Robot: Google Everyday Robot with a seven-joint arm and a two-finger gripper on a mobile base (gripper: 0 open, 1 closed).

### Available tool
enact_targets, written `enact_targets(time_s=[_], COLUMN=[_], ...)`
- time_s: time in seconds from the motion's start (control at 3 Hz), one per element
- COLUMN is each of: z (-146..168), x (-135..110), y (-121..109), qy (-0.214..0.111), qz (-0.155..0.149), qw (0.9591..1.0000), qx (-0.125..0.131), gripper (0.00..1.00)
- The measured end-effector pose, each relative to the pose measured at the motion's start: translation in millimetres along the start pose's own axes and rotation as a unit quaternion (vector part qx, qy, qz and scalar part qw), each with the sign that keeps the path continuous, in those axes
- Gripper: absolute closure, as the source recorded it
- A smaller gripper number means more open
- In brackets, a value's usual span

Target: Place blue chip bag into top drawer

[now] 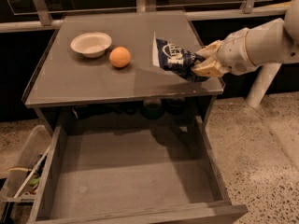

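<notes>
Gripper clamped on blue chip bag above the cabinet top near its front edge, open top drawer lying below, toward the camera

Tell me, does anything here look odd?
Nothing spilled or broken. The crumpled blue chip bag is pinched at one end by the gripper, tilted over the right edge of the tabletop. The top drawer below stands pulled out.

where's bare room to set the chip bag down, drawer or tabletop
The top drawer floor is bare wall to wall. On the cabinet top, the strip in front of bowl and orange is free. Crowded: right front corner, where the jaws hold the blue chip bag.
</notes>
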State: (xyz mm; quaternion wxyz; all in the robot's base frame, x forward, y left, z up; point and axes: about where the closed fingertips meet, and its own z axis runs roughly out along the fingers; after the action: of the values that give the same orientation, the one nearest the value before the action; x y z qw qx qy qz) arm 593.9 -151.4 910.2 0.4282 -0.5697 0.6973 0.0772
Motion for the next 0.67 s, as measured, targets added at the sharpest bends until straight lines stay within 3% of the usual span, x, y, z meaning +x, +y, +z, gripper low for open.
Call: enact_targets(time_s=[0.33, 0.67], z=[-13.6, -13.4], x=[38.3, 37.5], y=[43.3, 43.0], qy=[0.013, 0.012], qz=[0.003, 0.003], qw=[0.9999, 0.9999], qx=[0.002, 0.002], gripper=[1.00, 1.00])
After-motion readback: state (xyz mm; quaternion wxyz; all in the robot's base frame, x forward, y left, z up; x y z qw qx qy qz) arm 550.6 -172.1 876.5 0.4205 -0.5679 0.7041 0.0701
